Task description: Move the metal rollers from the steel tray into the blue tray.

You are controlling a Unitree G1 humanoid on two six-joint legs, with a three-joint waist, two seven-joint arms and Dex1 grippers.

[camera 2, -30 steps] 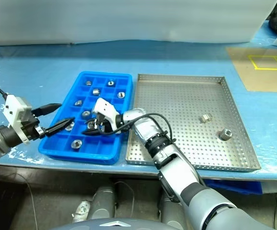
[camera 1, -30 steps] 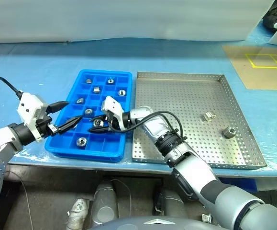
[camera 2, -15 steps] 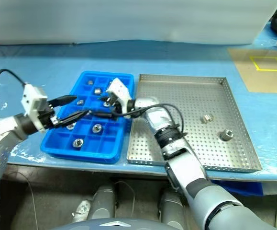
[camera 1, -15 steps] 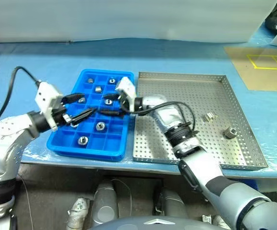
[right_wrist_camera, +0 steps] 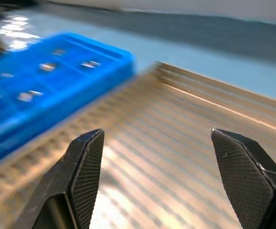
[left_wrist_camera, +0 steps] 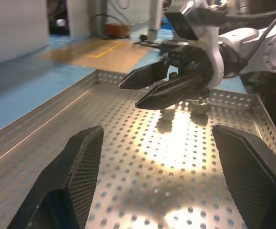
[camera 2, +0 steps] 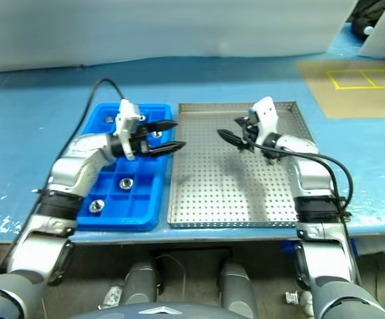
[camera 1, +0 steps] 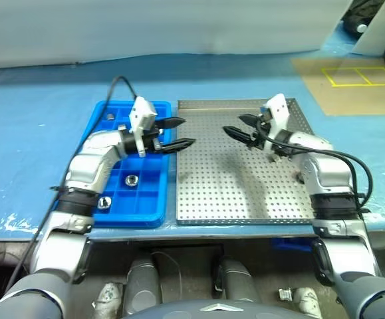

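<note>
The blue tray (camera 1: 132, 217) lies on the left with the steel tray (camera 1: 232, 189) pressed against its right side. Several metal rollers sit in the blue compartments, among them one (camera 1: 131, 179) near the middle and one (camera 1: 104, 201) at the front. My left gripper (camera 1: 182, 132) hangs open and empty over the seam between the trays, pointing right. Facing it from the right, my right gripper (camera 1: 237, 126) is open and empty above the back of the steel tray. My right forearm covers the steel tray's right side. In the left wrist view my own fingers (left_wrist_camera: 80, 167) frame the right gripper (left_wrist_camera: 152, 88).
Both trays rest on a blue table cover (camera 1: 32, 133) near the front edge. A brown board with yellow lines (camera 1: 352, 83) lies at the back right. A black cable (camera 1: 112, 86) loops above the left arm.
The right gripper opened over the blue tray, left a roller there, then swung right to the steel tray. The left gripper moved right to the trays' seam. The camera view shifted too.
</note>
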